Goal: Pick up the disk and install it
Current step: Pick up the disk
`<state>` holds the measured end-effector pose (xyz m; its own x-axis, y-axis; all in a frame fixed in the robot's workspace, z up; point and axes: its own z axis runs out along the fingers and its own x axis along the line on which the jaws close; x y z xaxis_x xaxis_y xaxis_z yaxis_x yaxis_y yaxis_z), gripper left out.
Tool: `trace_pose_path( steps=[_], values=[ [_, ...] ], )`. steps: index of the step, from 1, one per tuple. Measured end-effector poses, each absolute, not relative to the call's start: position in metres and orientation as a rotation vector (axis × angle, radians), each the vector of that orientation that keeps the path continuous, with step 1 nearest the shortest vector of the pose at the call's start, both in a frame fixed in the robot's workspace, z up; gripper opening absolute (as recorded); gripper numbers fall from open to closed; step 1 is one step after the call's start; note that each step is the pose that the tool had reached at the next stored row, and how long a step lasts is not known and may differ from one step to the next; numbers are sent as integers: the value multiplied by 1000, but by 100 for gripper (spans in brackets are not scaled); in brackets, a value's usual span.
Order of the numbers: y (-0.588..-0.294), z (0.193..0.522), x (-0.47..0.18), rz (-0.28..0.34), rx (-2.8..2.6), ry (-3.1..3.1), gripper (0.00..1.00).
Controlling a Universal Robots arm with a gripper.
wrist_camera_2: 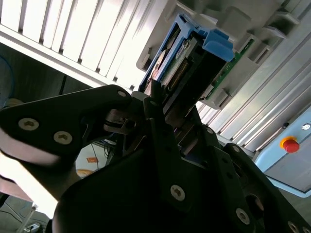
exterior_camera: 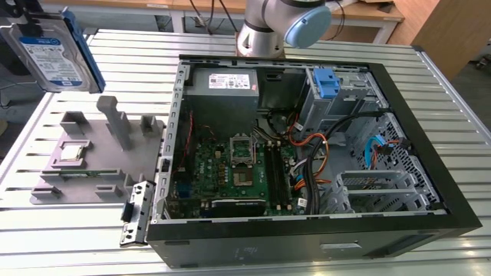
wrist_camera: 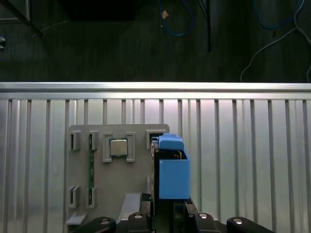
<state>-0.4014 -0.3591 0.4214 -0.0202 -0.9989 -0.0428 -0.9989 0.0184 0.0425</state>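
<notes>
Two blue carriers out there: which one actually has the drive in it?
The one held by the hand at the exterior view's upper left: its blue frame wraps the labelled disk. The blue bracket standing in the drive cage is empty.

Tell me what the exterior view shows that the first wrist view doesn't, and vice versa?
Exterior view: the open computer case with its green circuit board, and the arm's base behind it. First wrist view: the dark floor past the slatted table's edge. Both: that table, the disk up in the air by the grey holder, and the small chip sitting in that holder.
</notes>
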Motion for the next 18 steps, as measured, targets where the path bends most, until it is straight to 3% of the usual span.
trace_pose_path(
  steps=[18],
  values=[
    [-359, 450, -401, 95, -2198, 2241, 35]
  ],
)
